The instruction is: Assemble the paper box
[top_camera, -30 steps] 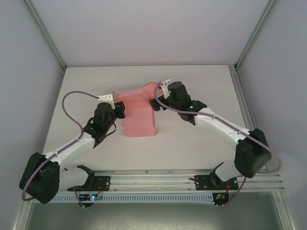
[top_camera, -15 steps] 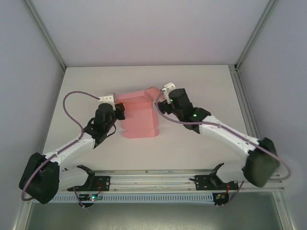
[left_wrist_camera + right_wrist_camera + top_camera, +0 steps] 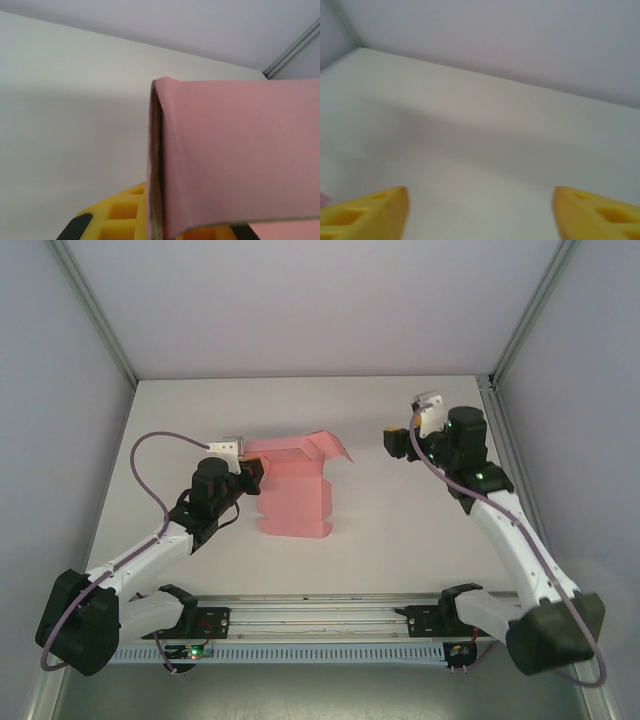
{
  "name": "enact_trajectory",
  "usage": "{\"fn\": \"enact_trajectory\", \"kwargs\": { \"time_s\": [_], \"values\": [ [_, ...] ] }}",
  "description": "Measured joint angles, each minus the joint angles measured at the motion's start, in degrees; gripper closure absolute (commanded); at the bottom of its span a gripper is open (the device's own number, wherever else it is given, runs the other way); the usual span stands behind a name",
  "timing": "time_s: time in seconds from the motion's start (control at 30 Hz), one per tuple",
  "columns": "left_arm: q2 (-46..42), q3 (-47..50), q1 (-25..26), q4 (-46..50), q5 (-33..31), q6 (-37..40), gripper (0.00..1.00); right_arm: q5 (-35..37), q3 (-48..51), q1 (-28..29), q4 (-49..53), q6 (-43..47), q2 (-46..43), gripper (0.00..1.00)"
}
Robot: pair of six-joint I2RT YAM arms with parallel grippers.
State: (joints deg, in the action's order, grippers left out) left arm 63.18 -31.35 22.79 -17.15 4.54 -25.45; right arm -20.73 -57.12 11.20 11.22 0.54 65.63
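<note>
The pink thin-card paper box (image 3: 296, 495) is held up above the white desk (image 3: 400, 540), its far flaps raised. The left tool (image 3: 252, 473) pinches its left edge, and the right tool (image 3: 393, 440) hangs well apart, jaws wide.

Left arm (image 3: 140, 555) and right arm (image 3: 515, 540), matching build
White links, black joints, purple-grey cables (image 3: 136, 458), yellow gridded end effector fingers (image 3: 365, 215).
</note>
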Motion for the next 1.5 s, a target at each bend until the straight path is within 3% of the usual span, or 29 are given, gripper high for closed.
{"fn": "enact_trajectory", "kwargs": {
  "time_s": [0.13,0.23,0.4,0.6,0.87,0.97,1.2,1.33,1.5],
  "values": [
    [-1.07,0.0,-0.02,0.0,0.87,0.13,1.0,-11.47,-5.51,2.86,2.89,2.73,7.96,0.45],
    [-1.22,0.0,-0.02,0.02,0.85,0.13,1.0,-14.58,-9.07,7.87,7.61,6.8,12.11,0.48],
    [-1.2,0.0,-0.42,0.07,-0.85,-0.13,1.0,-17.46,-11.74,14.51,13.07,11.37,14.53,0.5],
    [0.11,-0.28,-0.42,0.11,-2.43,-1.22,1.0,-20.96,-11.82,18.03,12.33,10.54,16.0,0.48],
    [1.53,-0.9,-0.42,0.09,-2.4,-2.25,1.0,-18.21,-11.82,21.66,8.68,8.35,18.29,0.58],
    [1.86,-0.9,-0.7,0.09,-2.38,-2.27,1.0,-12.68,-12.09,22.93,8.02,7.45,18.75,0.59],
    [2.1,-0.92,-1.11,0.09,-2.84,-2.62,1.0,16.9,-11.45,30.95,1.25,6.93,18.75,0.61],
    [2.36,-1.03,-1.11,0.04,-2.8,-3.67,1.0,28.04,-9.99,34.29,-4.09,7.45,19.04,0.67],
    [3.52,-1.7,-1.11,0.02,-3.28,-5.6,1.0,42.36,-9.99,37.7,-10.73,9.16,23.1,0.82]
  ]
}}
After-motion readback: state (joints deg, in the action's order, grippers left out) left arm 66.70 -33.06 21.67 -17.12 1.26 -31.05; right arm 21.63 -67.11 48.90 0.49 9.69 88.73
